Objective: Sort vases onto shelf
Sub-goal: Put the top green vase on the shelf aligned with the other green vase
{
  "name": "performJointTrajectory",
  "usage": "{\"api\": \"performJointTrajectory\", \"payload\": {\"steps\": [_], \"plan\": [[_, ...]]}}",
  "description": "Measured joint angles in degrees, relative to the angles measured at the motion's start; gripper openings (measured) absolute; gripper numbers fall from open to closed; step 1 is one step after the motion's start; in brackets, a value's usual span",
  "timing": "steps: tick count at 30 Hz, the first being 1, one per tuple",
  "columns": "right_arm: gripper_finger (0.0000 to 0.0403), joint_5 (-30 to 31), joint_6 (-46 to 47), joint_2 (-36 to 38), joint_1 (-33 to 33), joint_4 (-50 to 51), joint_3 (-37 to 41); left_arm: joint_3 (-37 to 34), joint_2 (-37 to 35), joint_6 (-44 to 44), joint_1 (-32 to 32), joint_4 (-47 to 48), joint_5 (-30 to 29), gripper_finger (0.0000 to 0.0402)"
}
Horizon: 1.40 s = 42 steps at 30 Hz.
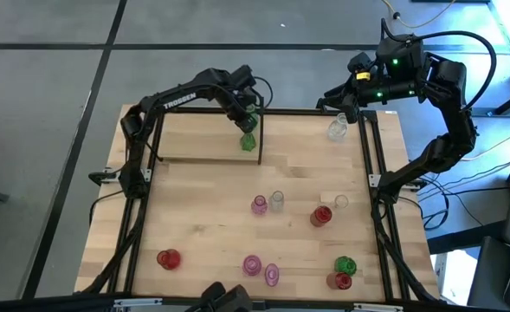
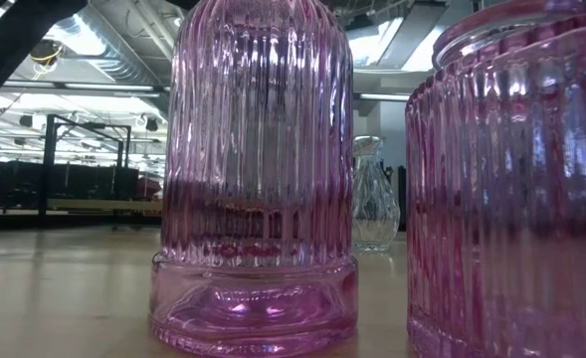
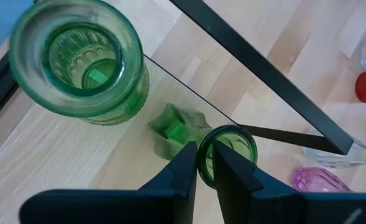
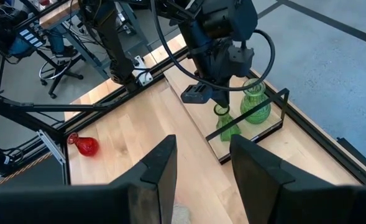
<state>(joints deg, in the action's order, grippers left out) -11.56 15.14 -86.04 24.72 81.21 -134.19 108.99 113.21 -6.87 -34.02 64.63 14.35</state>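
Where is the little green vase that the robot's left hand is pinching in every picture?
High view: small green vase below the left hand, at the shelf's right end.
Low view: not in it.
Left wrist view: lower middle, rim pinched by the fingers.
Right wrist view: right of centre.
Shared landmark: bigger green vase beside it.

Two green vases [image 4: 252, 104] upright (on shelf [image 4: 201, 127])

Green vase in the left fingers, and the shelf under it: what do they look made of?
Green vase: likely translucent glass, glossy, with light passing through its ribbed wall. Shelf: pale wood board with visible grain, matte, edged by thin black rods, probably metal.
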Motion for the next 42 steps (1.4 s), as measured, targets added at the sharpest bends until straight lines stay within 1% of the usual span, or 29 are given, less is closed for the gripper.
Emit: {"api": "performJointTrajectory", "payload": {"steps": [12, 18, 22, 26, 28, 30, 32, 35, 38, 40, 41, 42], "plan": [[0.0136, 0.0, 0.0, 0.0, 0.0, 1.4, 0.0, 0.0, -0.8, 0.1, -0.5, -0.5, 0.2, 0.0043], [0.0136, 0.0, 0.0, 0.0, 0.0, 1.4, 0.0, 0.0, -3.8, 0.1, -1.4, -1.3, -1.6, 0.0043], [0.0136, 0.1, 0.0, 0.0, 0.0, 1.4, 0.0, 0.0, -6.4, 0.8, -1.7, 0.8, 0.0, 0.0043], [0.0136, 0.1, 0.0, 0.0, 0.0, 1.7, 0.0, -0.4, -9.8, 5.5, 0.8, 5.6, 0.2, 0.0037], [0.0136, 0.3, 0.0, 0.0, 0.0, 1.7, 0.0, -1.9, -11.8, 6.2, 2.5, 4.7, 0.4, 0.0024], [0.0136, 0.4, 0.0, 0.0, 0.0, 1.8, 0.0, -4.4, -14.1, 6.2, 3.8, 2.4, 0.9, 0.0008], [0.0136, 0.4, 0.0, 0.0, 0.0, 1.8, 0.0, -8.4, -17.4, 4.9, 4.9, -1.8, 1.9, 0.0003], [0.0136, 0.4, 0.0, 0.0, 0.0, 1.8, 0.0, -17.5, -22.6, 1.3, 6.3, -9.4, 2.0, 0.0001], [0.0136, 0.5, -0.2, 0.0, 0.0, 1.9, 0.0, -28.5, -27.7, -2.8, 8.8, -20.5, 1.8, 0.0001], [0.0136, 0.6, -0.7, 0.0, 0.0, 1.9, 0.0, -35.6, -30.9, -6.6, 11.0, -29.7, 0.5, 0.0001], [0.0136, 0.6, -0.8, 0.0, 0.0, 1.9, 0.0, -39.0, -32.2, -8.4, 12.4, -34.4, -1.2, 0.0001], [0.0136, 0.6, -1.1, 0.0, 0.0, 1.8, 0.0, -42.3, -33.2, -10.2, 14.0, -38.5, -4.1, 0.0001]]}}
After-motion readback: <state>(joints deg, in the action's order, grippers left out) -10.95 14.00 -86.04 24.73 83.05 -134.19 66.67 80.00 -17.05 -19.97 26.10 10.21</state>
